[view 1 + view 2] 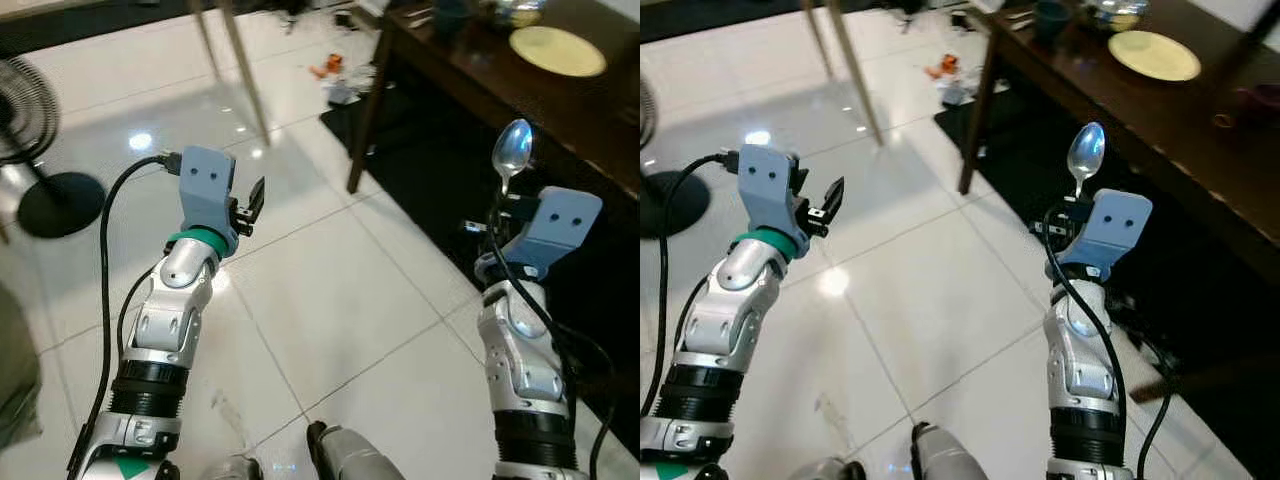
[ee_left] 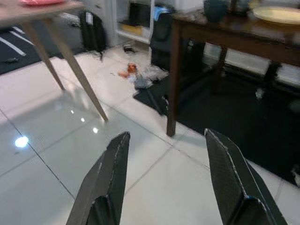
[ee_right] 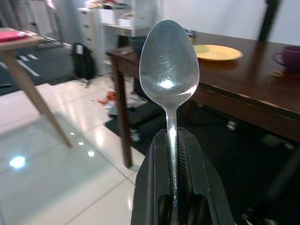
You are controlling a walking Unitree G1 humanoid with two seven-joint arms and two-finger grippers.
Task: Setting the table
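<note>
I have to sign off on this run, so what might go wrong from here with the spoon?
The right claw pinches only the thin handle of the spoon, bowl upright, so it may pivot or slip out. The dark table is still off to the right, so walking may jolt it. Landing near the yellow plate could knock it.

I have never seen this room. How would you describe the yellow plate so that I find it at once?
Look for the dark wooden table standing ahead of the robot, to its right. On its top lies the yellow plate, flat and round. It is the only pale, wide disc there; the dark cup near the corner and the purple mug are small and deep.
</note>
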